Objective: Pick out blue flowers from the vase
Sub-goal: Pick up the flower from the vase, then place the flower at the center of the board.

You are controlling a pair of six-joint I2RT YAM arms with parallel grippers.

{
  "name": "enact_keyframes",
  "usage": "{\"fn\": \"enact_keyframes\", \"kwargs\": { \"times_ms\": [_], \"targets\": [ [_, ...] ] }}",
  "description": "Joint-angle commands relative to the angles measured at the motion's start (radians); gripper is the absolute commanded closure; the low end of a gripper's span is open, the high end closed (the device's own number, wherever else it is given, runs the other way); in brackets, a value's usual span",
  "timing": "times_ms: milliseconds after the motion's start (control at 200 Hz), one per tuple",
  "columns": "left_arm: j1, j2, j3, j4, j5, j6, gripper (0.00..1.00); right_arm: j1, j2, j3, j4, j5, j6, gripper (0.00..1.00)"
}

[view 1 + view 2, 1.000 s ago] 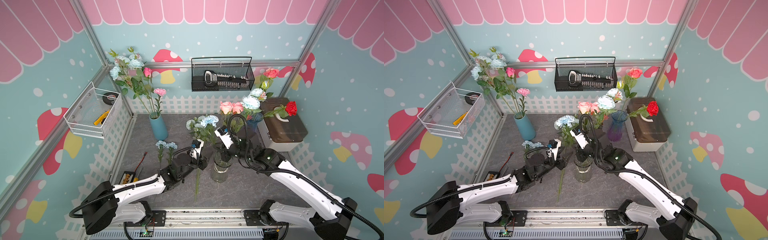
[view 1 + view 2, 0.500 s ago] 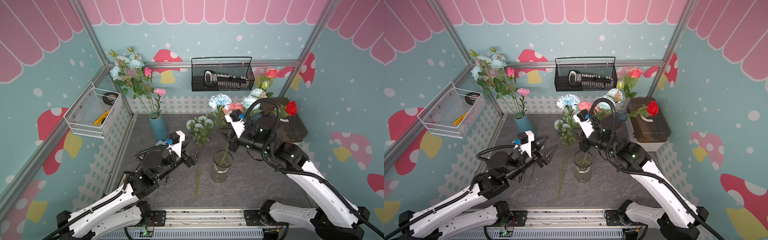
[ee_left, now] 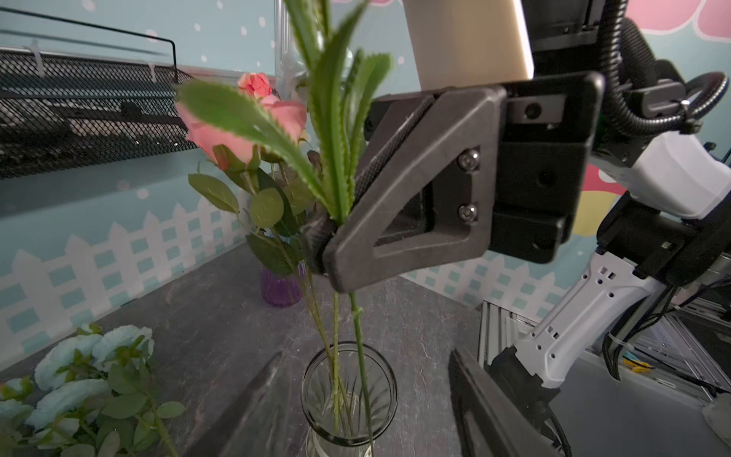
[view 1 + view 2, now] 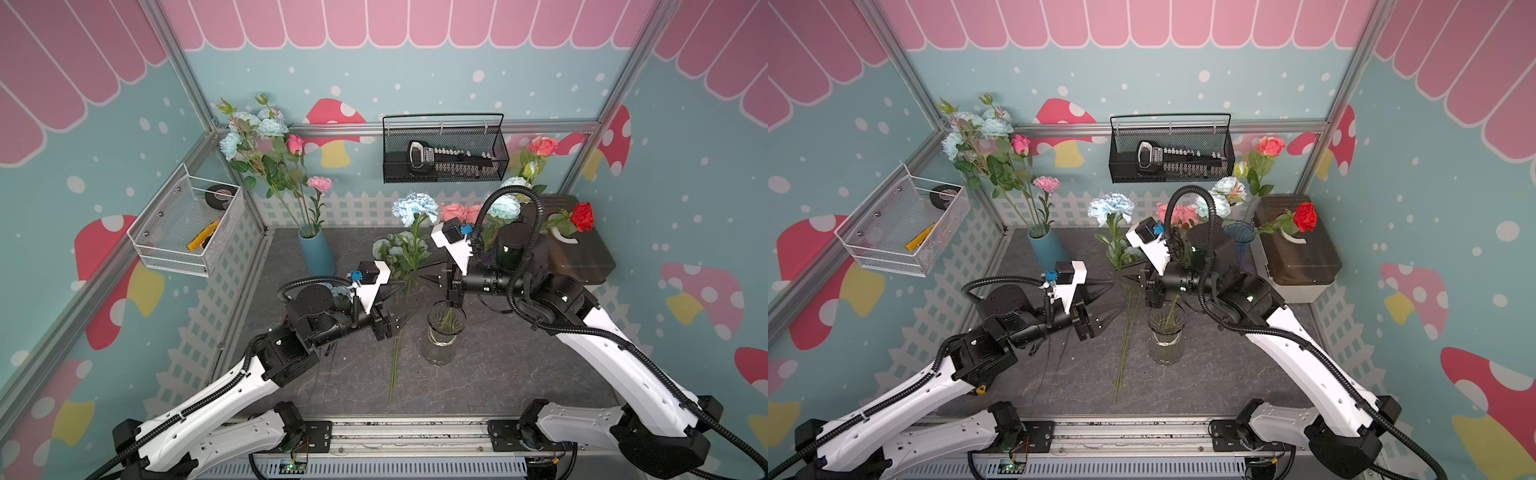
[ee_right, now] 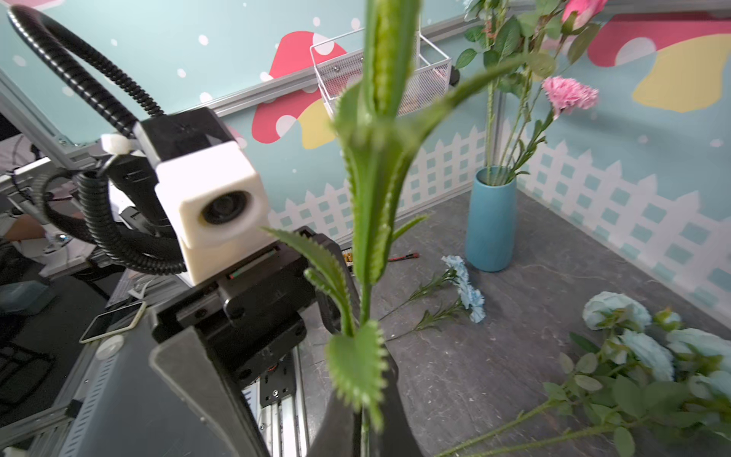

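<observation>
Over the glass vase (image 4: 441, 350), the blue carnation (image 4: 414, 206) stands upright, stem foot out of it and clear of two other stems (image 3: 336, 380), pinched by the closed right gripper (image 3: 321, 247). Left gripper (image 4: 1105, 302) gapes empty nearby. More blue flowers (image 5: 617, 310) lie on the table (image 4: 498, 374).

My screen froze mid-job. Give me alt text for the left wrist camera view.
The right claw is shut on a leafy green stem that hangs down in front of a clear glass vase. Pink roses stand behind; pale-blue flowers lie on the table nearby.
</observation>
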Motion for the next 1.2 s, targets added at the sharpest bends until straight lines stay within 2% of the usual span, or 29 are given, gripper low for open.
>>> {"fn": "enact_keyframes", "kwargs": {
  "times_ms": [0,310,480,585,725,810,850,941,1061,1161,1196],
  "targets": [
    [0.013,-0.008,0.019,-0.019,0.050,0.006,0.42,0.006,-0.002,-0.019,0.062,-0.120,0.045,1.00],
    [0.022,-0.039,-0.006,0.000,0.084,-0.019,0.79,0.007,-0.023,-0.082,0.089,-0.141,0.067,1.00],
    [0.027,-0.032,-0.013,0.010,0.091,-0.028,0.94,0.007,-0.038,-0.105,0.098,-0.143,0.071,1.00],
    [0.029,-0.023,-0.019,0.016,0.091,-0.034,0.94,0.008,-0.055,-0.123,0.116,-0.138,0.073,1.00],
    [0.030,-0.008,-0.023,0.019,0.101,-0.038,0.67,0.008,-0.072,-0.135,0.135,-0.139,0.077,1.00],
    [0.030,-0.003,-0.023,0.018,0.111,-0.039,0.64,0.007,-0.070,-0.133,0.135,-0.149,0.077,1.00],
    [0.030,-0.003,-0.024,0.017,0.114,-0.039,0.65,0.008,-0.068,-0.133,0.133,-0.150,0.076,1.00],
    [0.030,-0.003,-0.028,0.016,0.116,-0.038,0.79,0.008,-0.068,-0.138,0.133,-0.149,0.074,1.00],
    [0.030,-0.004,-0.037,0.022,0.117,-0.041,0.91,0.007,-0.069,-0.145,0.138,-0.148,0.073,1.00],
    [0.031,-0.008,-0.043,0.025,0.117,-0.042,1.00,0.008,-0.071,-0.157,0.148,-0.150,0.075,1.00],
    [0.032,-0.011,-0.046,0.026,0.114,-0.042,1.00,0.008,-0.072,-0.162,0.148,-0.145,0.072,1.00]
  ]
}}
